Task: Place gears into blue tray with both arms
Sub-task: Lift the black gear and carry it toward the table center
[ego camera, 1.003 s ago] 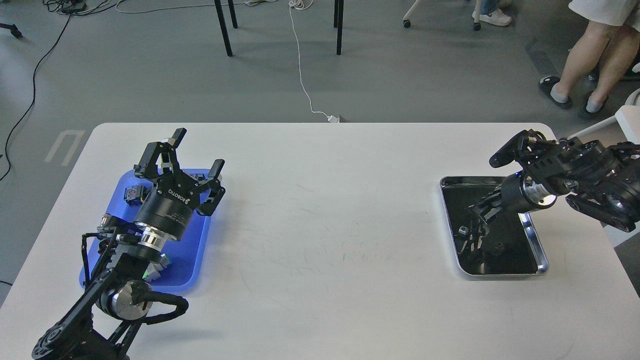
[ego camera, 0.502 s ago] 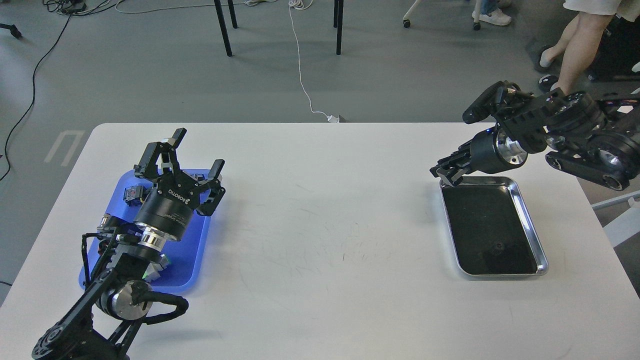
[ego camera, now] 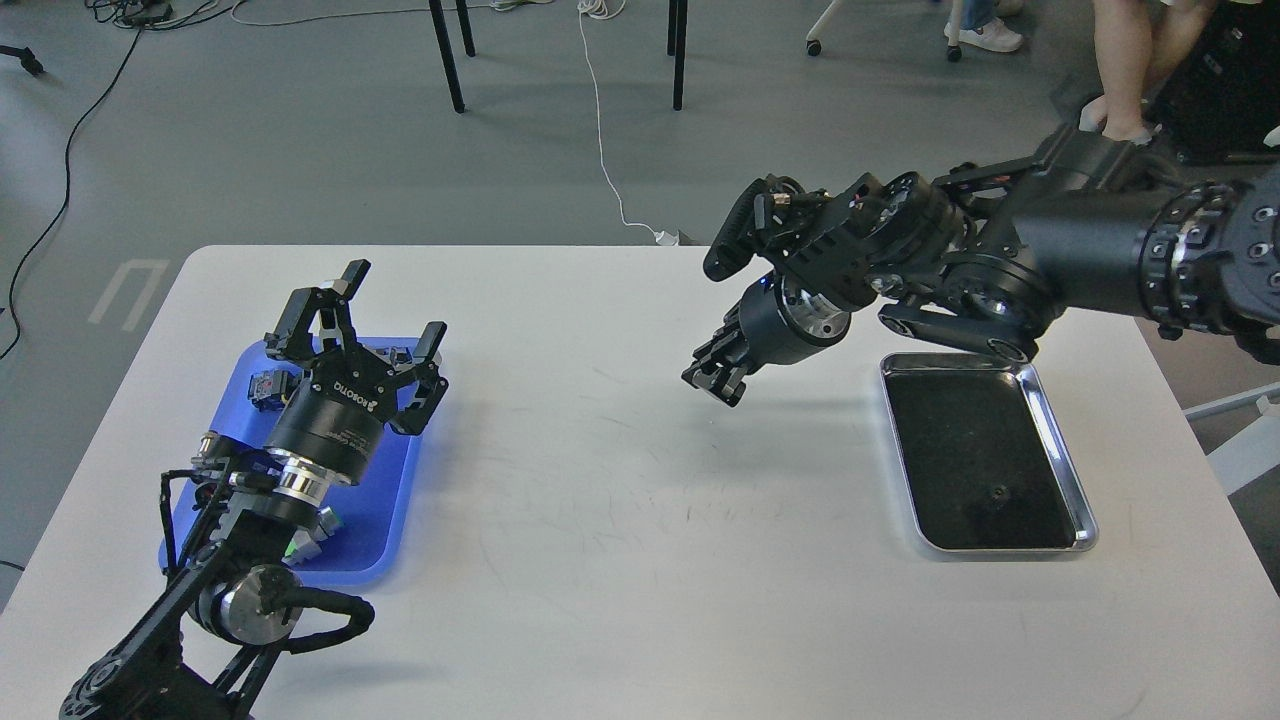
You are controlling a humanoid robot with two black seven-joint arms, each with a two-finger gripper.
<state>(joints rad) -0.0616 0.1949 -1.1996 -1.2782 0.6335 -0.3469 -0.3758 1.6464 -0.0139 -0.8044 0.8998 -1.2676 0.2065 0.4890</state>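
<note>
My left gripper (ego camera: pixel 368 318) is open and empty, held over the far half of the blue tray (ego camera: pixel 385 500). My right gripper (ego camera: pixel 716 377) hangs above the white table between the two trays, its fingers drawn together. They are dark, and I cannot see whether a gear sits between them. One gear (ego camera: pixel 997 492), a tiny black ring, lies on the black floor of the steel tray (ego camera: pixel 1060 440) near its front end. Any gear in the blue tray is hidden by my left arm.
Small parts lie in the blue tray beside my left wrist: a dark block (ego camera: pixel 265 385) and a green-and-white piece (ego camera: pixel 308 540). The steel tray stands at the table's right. Beyond the far edge are chair legs, cables and a person's legs (ego camera: pixel 1130 60).
My right gripper rose out of the steel tray and swung far left, over the table's middle. The left arm has barely moved. The person at the back right shifted their feet.
</note>
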